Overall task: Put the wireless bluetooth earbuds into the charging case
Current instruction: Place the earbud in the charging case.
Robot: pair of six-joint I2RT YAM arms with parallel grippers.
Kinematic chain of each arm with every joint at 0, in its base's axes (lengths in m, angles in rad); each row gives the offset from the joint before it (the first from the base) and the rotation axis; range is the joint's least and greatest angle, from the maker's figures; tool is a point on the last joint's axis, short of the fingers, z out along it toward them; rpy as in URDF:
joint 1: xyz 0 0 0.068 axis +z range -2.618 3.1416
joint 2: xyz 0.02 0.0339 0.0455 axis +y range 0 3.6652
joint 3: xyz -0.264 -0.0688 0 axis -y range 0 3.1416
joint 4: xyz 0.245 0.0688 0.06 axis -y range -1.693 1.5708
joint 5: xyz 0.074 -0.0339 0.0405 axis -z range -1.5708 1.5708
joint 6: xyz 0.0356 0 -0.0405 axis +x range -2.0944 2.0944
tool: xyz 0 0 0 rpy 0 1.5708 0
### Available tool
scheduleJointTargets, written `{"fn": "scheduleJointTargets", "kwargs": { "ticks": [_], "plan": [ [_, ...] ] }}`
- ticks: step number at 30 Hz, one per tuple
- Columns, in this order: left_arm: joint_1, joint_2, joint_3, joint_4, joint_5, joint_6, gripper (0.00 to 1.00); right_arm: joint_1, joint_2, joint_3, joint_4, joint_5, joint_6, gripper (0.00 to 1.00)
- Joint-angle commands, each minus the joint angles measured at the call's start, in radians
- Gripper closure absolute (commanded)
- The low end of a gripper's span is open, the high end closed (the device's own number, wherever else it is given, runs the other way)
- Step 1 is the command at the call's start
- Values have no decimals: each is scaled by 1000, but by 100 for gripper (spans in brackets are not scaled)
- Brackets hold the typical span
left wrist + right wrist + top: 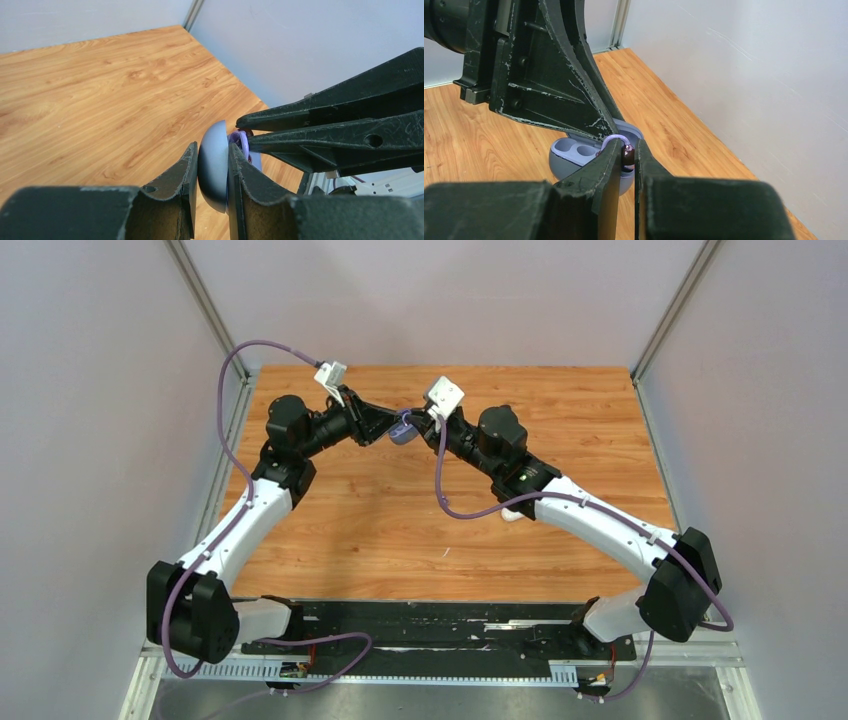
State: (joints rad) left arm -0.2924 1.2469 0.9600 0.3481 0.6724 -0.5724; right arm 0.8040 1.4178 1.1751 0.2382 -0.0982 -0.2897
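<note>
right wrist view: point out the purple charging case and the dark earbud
purple charging case [558, 167], right wrist view, outer shell of its base
dark earbud [628, 154], right wrist view, its glossy rounded body

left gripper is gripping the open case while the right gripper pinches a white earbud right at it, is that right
Not quite: the earbud pinched in the right gripper is dark, not white, as the right wrist view shows. The rest holds: the left gripper grips the case, which is open, and the bud is right at it.
</note>
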Motion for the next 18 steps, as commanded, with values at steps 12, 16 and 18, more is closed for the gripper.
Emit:
{"fn": "scheduleJointTargets", "kwargs": {
  "ticks": [12,16,18],
  "plan": [
    [9,-5,28,50,-17,-3,100,6,-27,30,-91,-24,-43,88],
    [9,-4,25,56,-15,1,100,6,-34,49,-154,-49,-52,87],
    [9,-6,25,58,-16,4,100,5,-40,52,-175,-47,-61,86]
  ]
}}
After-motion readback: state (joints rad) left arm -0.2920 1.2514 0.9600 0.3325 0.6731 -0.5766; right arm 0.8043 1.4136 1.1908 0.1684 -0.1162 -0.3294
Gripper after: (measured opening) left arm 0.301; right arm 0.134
